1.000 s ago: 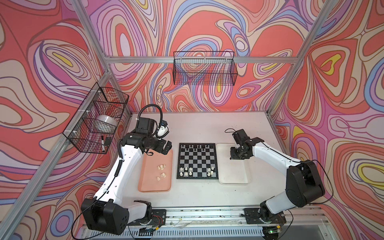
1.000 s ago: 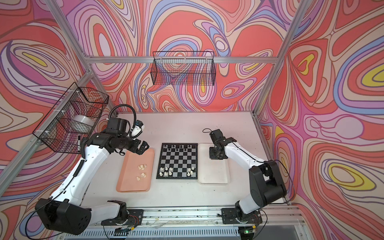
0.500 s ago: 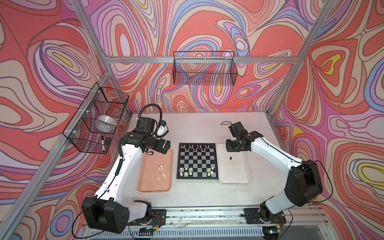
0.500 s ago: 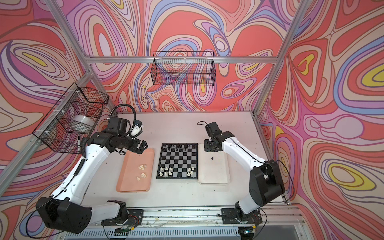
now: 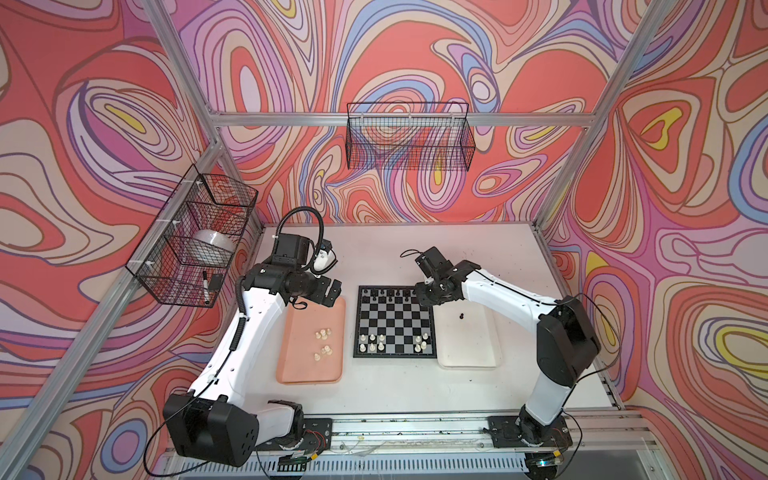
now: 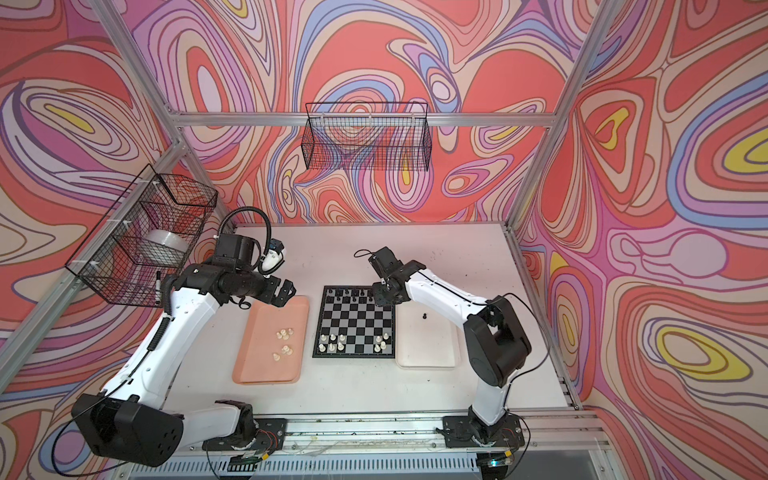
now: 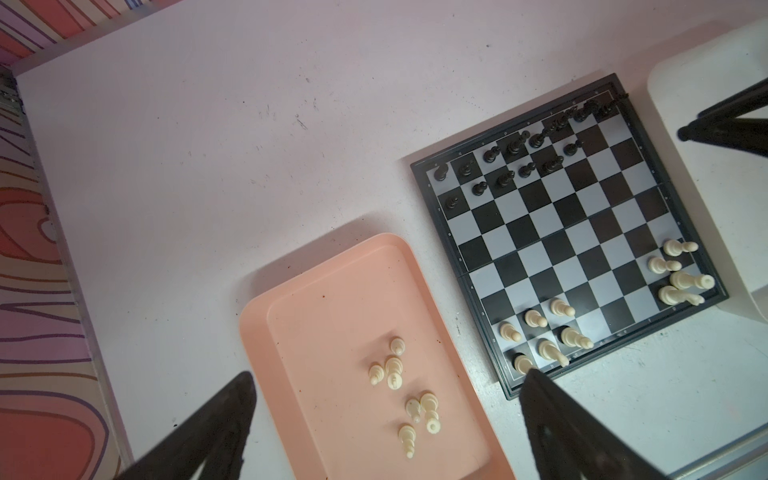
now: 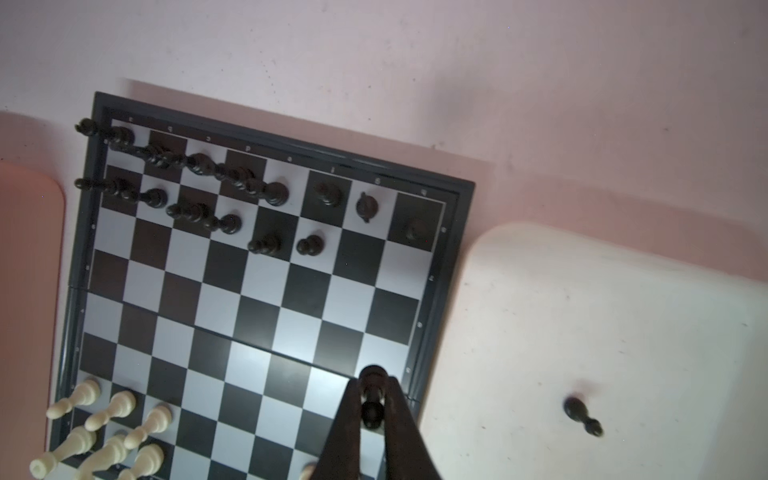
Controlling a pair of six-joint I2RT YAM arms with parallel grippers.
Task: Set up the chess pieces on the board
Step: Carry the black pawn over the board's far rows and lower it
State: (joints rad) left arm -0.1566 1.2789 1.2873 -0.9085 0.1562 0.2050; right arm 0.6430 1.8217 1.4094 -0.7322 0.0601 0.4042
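While right claw (image 8: 372, 388) grips a black piece (image 8: 372, 411) over board (image 8: 266, 299) edge, black men (image 8: 274, 193) crowd its far rows; left claw (image 7: 386, 376) gapes above pink tray (image 7: 324, 299) w/ cream pieces (image 7: 392, 368).

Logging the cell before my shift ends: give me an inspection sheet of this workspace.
Surface: white table, scuffed.
Job's things: board holds black chessmen in far rows, white ones near; more white chessmen on pink tray; one loose black chessman on white tray.
Clutter: white bowl and small items in side basket.
Grippers: left gripper open; right gripper shut on a black piece over the board.
Cables: black hose loops above left wrist.
Surroundings: back basket and side basket hang on patterned walls.
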